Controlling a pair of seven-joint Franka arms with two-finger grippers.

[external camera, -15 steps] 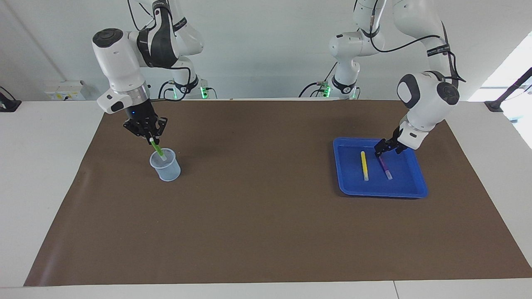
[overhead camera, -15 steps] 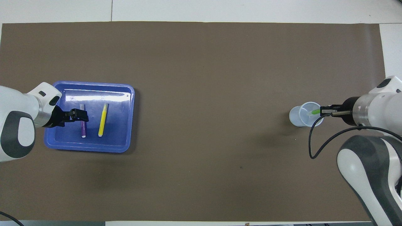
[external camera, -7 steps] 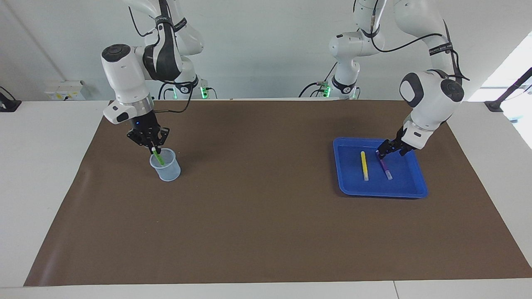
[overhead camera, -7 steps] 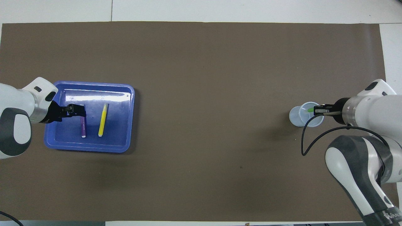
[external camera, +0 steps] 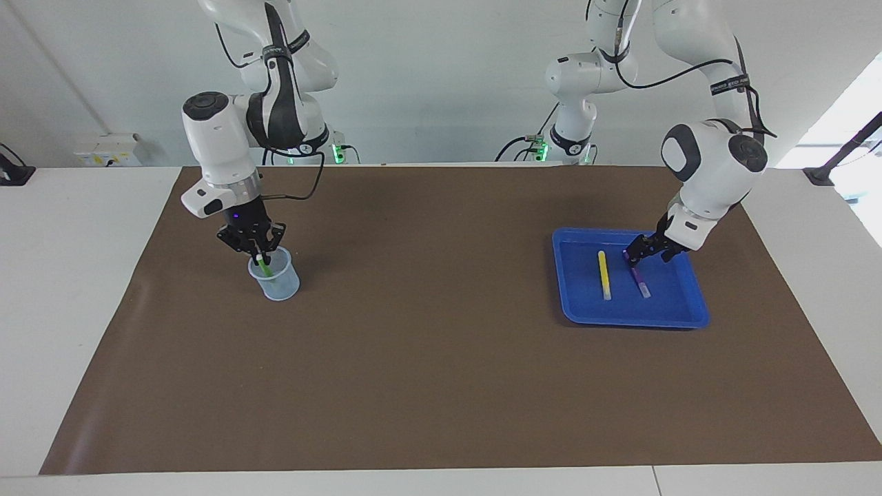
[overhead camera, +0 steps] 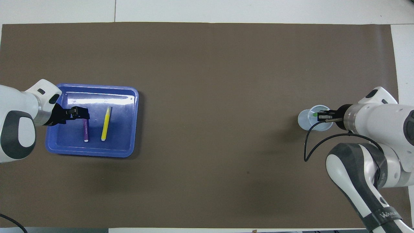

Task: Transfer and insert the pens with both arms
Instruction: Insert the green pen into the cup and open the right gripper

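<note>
At the right arm's end of the brown mat [external camera: 441,358] I have the right gripper [external camera: 258,256] down at the mouth of the clear plastic cup [external camera: 278,279], its fingertips pinched tight on the upper end of the green pen [external camera: 262,262]. That pen stands nearly upright with its lower part inside the cup, and from overhead only a small green spot of it [overhead camera: 314,114] shows inside the rim, just off the gripper's tip [overhead camera: 318,116]. Toward the left arm's end I see the blue tray [external camera: 575,310], with the yellow pen [external camera: 603,274] and the purple pen [external camera: 638,277] lying flat in it, side by side and apart, both running lengthwise away from the robots, pale ends at the end farther from them. My left gripper [external camera: 632,253] is still well above the tray, over the end of the purple pen farther from the robots, jaws spread wide to either side of that end, not yet closed on it; whether a finger touches the pen I cannot tell. From overhead that gripper [overhead camera: 84,113] covers the same end of the purple pen [overhead camera: 86,131], with the yellow pen [overhead camera: 105,124] just beside it, on the side toward the middle of the table.
</note>
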